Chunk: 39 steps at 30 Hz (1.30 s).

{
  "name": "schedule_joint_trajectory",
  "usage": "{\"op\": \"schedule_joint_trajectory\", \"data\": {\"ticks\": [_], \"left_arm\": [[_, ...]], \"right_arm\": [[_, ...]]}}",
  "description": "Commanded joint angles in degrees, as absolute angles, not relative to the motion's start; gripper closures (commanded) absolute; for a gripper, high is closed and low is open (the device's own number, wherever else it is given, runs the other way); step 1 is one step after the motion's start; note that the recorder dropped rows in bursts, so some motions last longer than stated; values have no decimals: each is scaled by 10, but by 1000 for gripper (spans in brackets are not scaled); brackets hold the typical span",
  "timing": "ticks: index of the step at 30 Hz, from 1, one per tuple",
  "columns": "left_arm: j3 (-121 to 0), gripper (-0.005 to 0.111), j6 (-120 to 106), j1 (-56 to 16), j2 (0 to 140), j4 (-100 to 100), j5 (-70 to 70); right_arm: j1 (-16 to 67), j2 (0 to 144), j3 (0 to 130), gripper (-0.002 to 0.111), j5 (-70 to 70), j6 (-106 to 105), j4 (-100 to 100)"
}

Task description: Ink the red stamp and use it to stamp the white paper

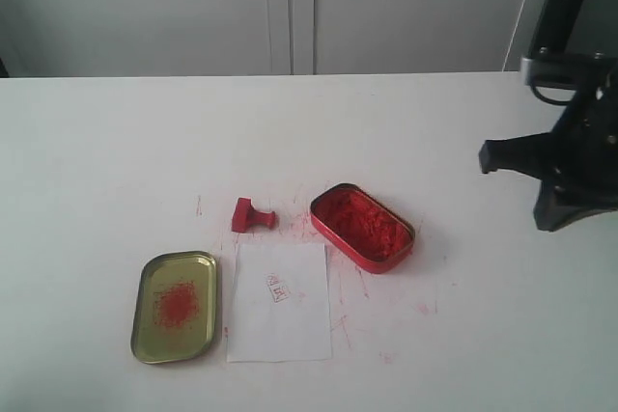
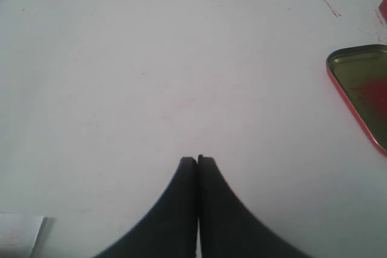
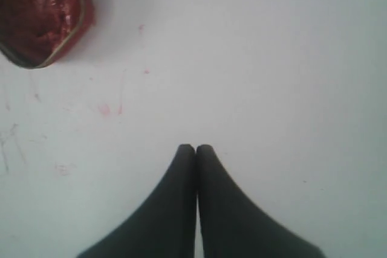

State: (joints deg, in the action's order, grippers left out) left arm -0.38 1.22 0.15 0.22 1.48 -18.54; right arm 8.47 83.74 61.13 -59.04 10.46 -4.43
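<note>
The red stamp (image 1: 251, 215) lies tipped on its side on the white table, just beyond the top left corner of the white paper (image 1: 280, 304). The paper carries a small red stamped mark (image 1: 278, 288). The red rectangular tin of ink paste (image 1: 363, 227) stands open to the right of the stamp, and its end also shows in the right wrist view (image 3: 42, 13). My right gripper (image 3: 196, 147) is shut and empty, hovering over bare table to the right of the tin. My left gripper (image 2: 197, 159) is shut and empty over bare table; it is outside the exterior view.
The gold tin lid (image 1: 176, 305) with a red smudge lies left of the paper; its edge shows in the left wrist view (image 2: 361, 86). Red smears (image 1: 423, 309) dot the tabletop around the tin. The right arm (image 1: 565, 156) stands at the right edge.
</note>
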Motion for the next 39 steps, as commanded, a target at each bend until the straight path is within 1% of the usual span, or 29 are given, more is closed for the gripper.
{"op": "schedule_joint_trajectory", "data": {"ticks": [1, 5, 12, 19, 28, 33, 36, 39], "left_arm": [[0, 107, 13, 0, 0, 14, -190], [0, 107, 13, 0, 0, 14, -190], [0, 107, 13, 0, 0, 14, -190], [0, 107, 13, 0, 0, 14, -190], [0, 107, 13, 0, 0, 14, -190], [0, 107, 13, 0, 0, 14, -190], [0, 107, 13, 0, 0, 14, -190], [0, 107, 13, 0, 0, 14, -190]], "right_arm": [[38, 796, 576, 108, -592, 108, -28], [15, 762, 552, 108, -588, 108, -18], [16, 687, 510, 108, -573, 108, 48], [16, 583, 460, 108, -538, 108, 48], [42, 348, 383, 108, -476, 76, 47], [42, 261, 340, 108, -438, 76, 51], [42, 242, 308, 108, -366, 76, 51], [42, 242, 296, 108, -349, 77, 51]]}}
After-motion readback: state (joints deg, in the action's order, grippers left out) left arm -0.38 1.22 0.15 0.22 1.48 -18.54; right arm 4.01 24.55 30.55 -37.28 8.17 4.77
